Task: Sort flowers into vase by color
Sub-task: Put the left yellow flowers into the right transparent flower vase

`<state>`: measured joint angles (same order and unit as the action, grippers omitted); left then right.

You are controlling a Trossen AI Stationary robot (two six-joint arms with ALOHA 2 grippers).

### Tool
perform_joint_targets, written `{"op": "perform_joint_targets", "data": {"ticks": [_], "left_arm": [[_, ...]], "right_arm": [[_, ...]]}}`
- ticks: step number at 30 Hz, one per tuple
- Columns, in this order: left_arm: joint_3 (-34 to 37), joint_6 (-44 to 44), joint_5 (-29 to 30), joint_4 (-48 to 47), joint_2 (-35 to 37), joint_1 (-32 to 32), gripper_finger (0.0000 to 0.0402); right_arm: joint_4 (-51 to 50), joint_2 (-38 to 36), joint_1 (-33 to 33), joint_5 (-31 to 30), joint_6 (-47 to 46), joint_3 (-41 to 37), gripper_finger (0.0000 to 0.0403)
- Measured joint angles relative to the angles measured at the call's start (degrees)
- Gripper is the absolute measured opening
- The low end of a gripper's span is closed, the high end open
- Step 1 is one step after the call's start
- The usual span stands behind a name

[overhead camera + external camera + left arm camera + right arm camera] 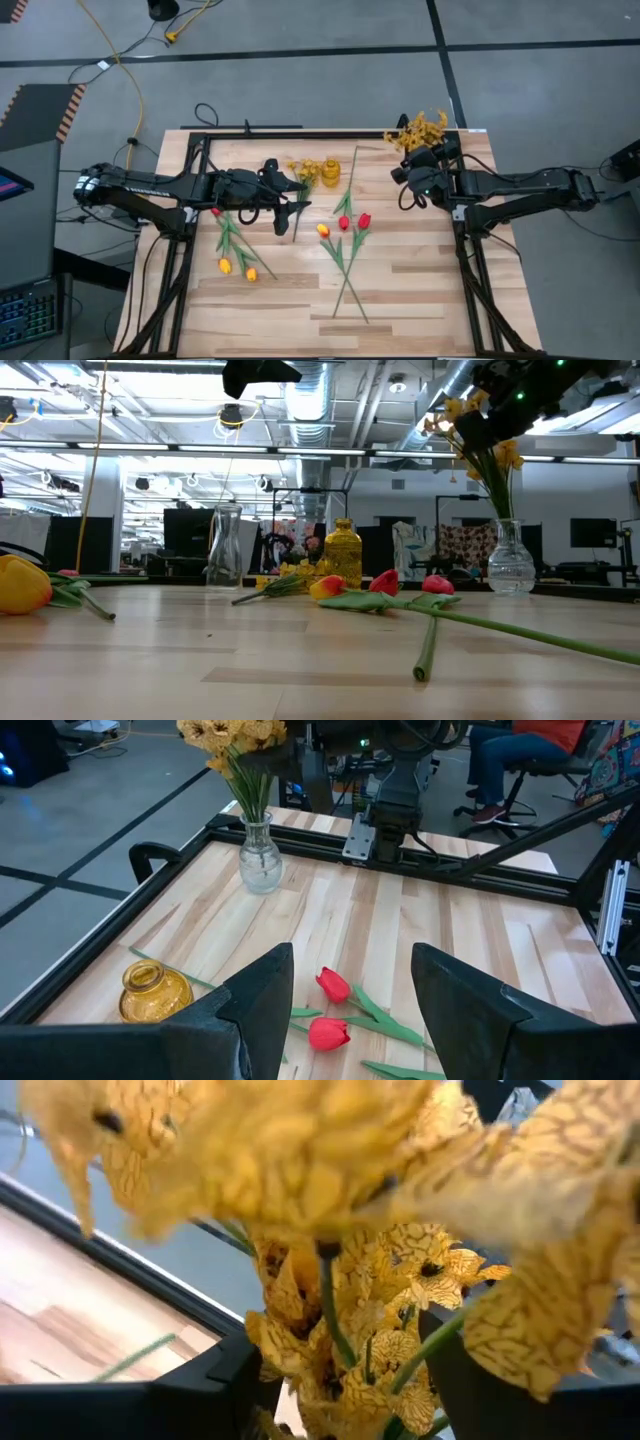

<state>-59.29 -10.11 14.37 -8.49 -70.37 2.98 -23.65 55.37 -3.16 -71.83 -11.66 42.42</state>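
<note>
Left gripper [297,205] reaches toward the table's middle, fingers spread apart. Right gripper [403,170] extends near the far right corner, jaws parted wide.

Bare tabletop [420,290] at lower right of the high view is passable; red tulips [353,222] and amber vase [331,172] obstruct the centre.

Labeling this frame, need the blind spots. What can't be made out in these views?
- Clear vase: high view, the right gripper and yellow blossoms cover it.
- Right gripper: low view, cut off by the top edge.
- Right wrist view: blurred blossoms fill it, hiding the vase.
- Left gripper: low view, only its dark underside shows.
</note>
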Motion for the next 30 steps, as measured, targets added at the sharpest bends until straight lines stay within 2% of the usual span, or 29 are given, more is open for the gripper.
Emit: {"op": "perform_joint_targets", "data": {"ticks": [7, 10, 19, 30], "left_arm": [[0.0, 0.0, 0.0, 0.0, 0.0, 0.0, 0.0192], [0.0, 0.0, -0.2, 0.0, 0.0, 0.0, 0.0192], [0.0, 0.0, -0.2, -0.1, 0.0, 0.0, 0.0192], [0.0, 0.0, -0.2, -0.1, 0.0, 0.0, 0.0192]], "right_arm": [[-2.0, 0.0, 0.0, 0.1, -3.5, 4.0, 0.0253], [-3.8, 0.0, 0.0, 2.3, -3.6, 6.0, 0.0253], [-20.8, 0.0, 0.0, 4.0, -11.8, 12.2, 0.0253], [-32.5, 0.0, 0.0, 6.0, -12.3, 20.3, 0.0253]]}}
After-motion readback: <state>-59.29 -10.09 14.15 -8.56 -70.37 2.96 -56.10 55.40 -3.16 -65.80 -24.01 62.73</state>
